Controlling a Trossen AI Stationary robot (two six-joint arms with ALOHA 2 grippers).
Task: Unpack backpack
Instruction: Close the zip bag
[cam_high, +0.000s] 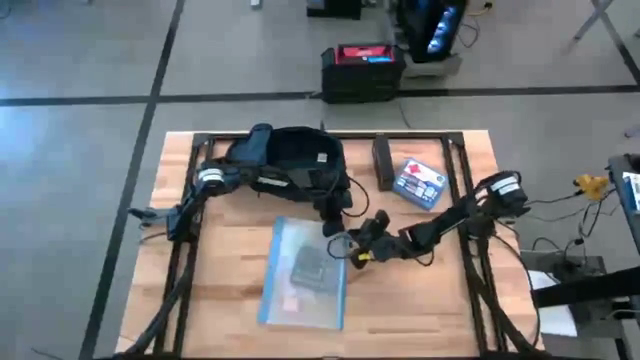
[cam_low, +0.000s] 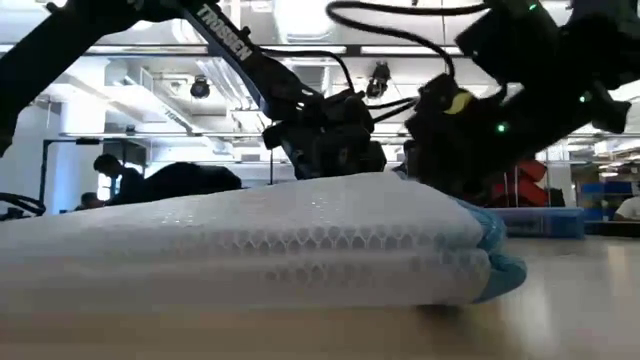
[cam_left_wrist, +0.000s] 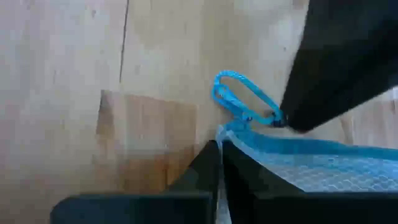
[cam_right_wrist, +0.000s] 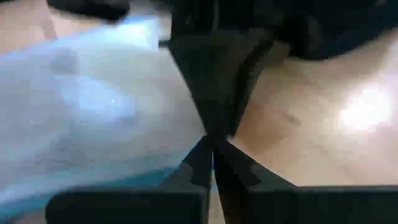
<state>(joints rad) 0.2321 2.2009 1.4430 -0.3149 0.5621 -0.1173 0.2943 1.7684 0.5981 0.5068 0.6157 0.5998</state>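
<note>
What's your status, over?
Both grippers shut: left gripper and right gripper at the clear pouch's corner. Backpack behind, untouched. Nothing blocking.

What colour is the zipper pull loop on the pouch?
Bright blue zipper pull loop; the left wrist view shows it best.

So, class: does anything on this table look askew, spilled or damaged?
Nothing stands out. The backpack sits at the far edge, the clear pouch lies flat, and the small box is intact.
</note>
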